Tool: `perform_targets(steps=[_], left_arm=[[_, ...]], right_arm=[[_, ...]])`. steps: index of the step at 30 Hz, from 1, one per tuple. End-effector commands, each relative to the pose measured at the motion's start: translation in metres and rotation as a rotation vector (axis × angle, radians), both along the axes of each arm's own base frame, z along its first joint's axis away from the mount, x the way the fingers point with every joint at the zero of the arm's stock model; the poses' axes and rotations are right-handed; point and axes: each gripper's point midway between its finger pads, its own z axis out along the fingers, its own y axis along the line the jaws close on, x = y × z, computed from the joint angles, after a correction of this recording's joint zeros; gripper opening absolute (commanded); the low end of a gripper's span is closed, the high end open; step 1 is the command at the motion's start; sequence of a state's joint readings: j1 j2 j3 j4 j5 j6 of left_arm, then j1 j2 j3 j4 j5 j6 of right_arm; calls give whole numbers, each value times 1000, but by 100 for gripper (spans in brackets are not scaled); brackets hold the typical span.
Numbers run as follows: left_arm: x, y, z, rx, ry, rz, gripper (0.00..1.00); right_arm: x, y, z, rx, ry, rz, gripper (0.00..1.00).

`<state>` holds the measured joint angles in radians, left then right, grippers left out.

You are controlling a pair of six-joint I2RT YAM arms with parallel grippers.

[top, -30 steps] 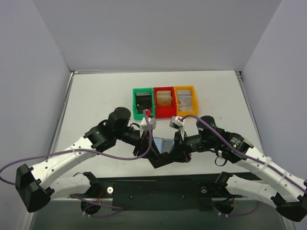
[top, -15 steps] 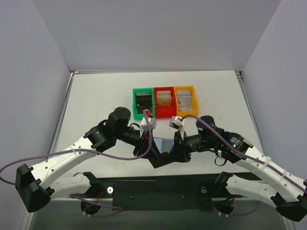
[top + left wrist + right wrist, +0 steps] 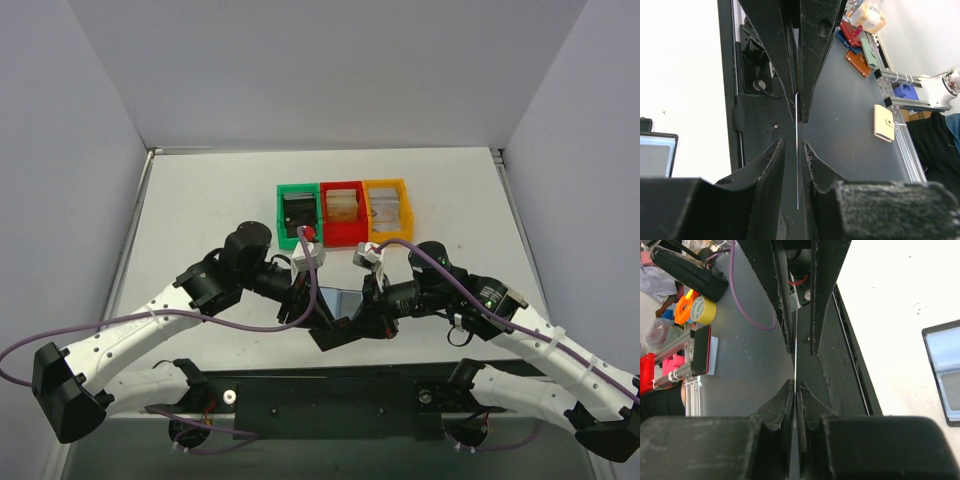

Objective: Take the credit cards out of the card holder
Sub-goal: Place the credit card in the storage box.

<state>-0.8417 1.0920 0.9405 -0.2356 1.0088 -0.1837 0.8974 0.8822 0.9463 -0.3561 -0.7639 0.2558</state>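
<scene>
The left arm [image 3: 150, 318] and right arm [image 3: 548, 335] have white links dotted with small dark screw holes. The links are joined by bulky black joints [image 3: 247, 245] and end in black base blocks [image 3: 62, 388]. A purple cable [image 3: 180, 314] trails along each arm. White wrist blocks [image 3: 308, 262] carry red bits. The fingers [image 3: 767, 175] are matte black, tapered, and scuffed pale along the edges.

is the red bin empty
No, the red bin holds a tan stack, seen plainly in the top view.
</scene>
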Motion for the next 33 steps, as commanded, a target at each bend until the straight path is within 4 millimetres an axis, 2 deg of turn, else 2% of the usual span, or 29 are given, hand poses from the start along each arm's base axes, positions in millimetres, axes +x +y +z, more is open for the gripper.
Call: perform_targets(steps=[1, 11, 13, 16, 20, 21, 22, 23, 25, 26, 27, 28, 29, 32, 33], left_arm=[[3, -3, 28, -72, -48, -15, 30], [1, -4, 25, -75, -31, -34, 29], [-1, -4, 26, -77, -28, -44, 24], [-1, -4, 24, -70, -30, -46, 2], [2, -4, 23, -64, -35, -33, 0], [4, -4, 23, -63, -38, -25, 0], [5, -4, 24, -66, -50, -21, 0], [11, -2, 23, -61, -53, 1, 0], [29, 5, 23, -49, -59, 51, 0], [35, 11, 20, -32, -55, 70, 0], [56, 20, 17, -21, -48, 139, 0], [65, 24, 15, -22, -45, 186, 0], [85, 28, 12, -9, -57, 283, 0], [120, 30, 12, -1, -86, 432, 0], [139, 33, 6, 30, -101, 510, 0]], right_arm=[[1, 5, 15, 43, -42, 22, 0], [1, 4, 16, 44, -43, 20, 0], [1, 4, 16, 43, -46, 18, 0], [3, 4, 17, 45, -54, 11, 0], [4, 4, 15, 40, -54, 2, 0], [5, 4, 15, 36, -53, -3, 11], [7, 3, 14, 28, -51, -18, 17], [10, 1, 12, 17, -54, -41, 52], [16, -3, 9, 7, -50, -82, 60], [21, -7, 7, 0, -38, -112, 62], [23, -12, 6, 2, -39, -137, 62], [29, -17, 7, 6, -35, -172, 62], [30, -21, 6, 11, -39, -187, 63], [35, -30, 4, 2, -59, -238, 63], [34, -33, 4, 1, -69, -248, 63]])
